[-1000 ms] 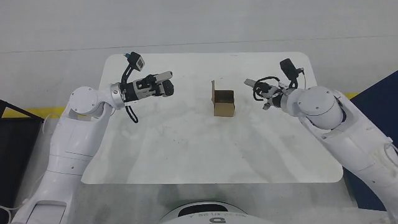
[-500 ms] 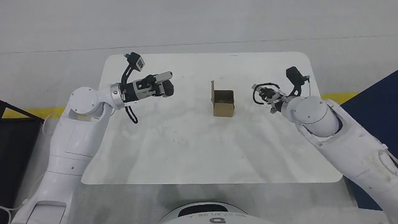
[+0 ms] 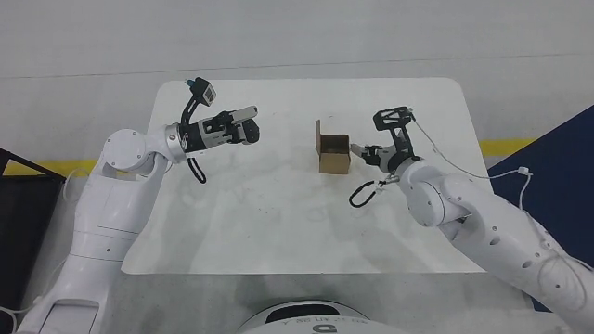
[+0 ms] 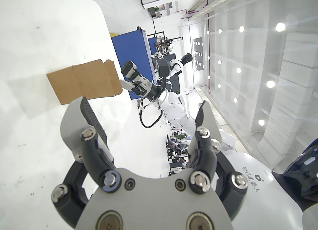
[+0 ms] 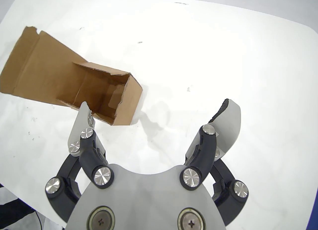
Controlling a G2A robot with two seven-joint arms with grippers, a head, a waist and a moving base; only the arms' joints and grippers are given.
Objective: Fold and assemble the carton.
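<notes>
A small brown carton (image 3: 332,152) stands on the white table (image 3: 278,223) near its middle, its top open and one long flap (image 5: 37,67) raised on the side away from my right arm. Its inside (image 5: 104,91) is bare cardboard. My right gripper (image 3: 364,154) is open just right of the carton, close to its wall without touching it; in its wrist view the fingers (image 5: 83,116) spread wide beside the carton's near corner. My left gripper (image 3: 247,122) is open to the carton's left, some way off, and faces the carton's flat outer side (image 4: 84,84).
A black cable loop (image 3: 360,193) hangs under my right wrist above the table. A blue partition (image 3: 566,148) stands past the table's right edge. Bare table surface lies in front of and behind the carton.
My right arm has swung in from the table's right side to just beside the carton. The left arm and the carton have kept still.
</notes>
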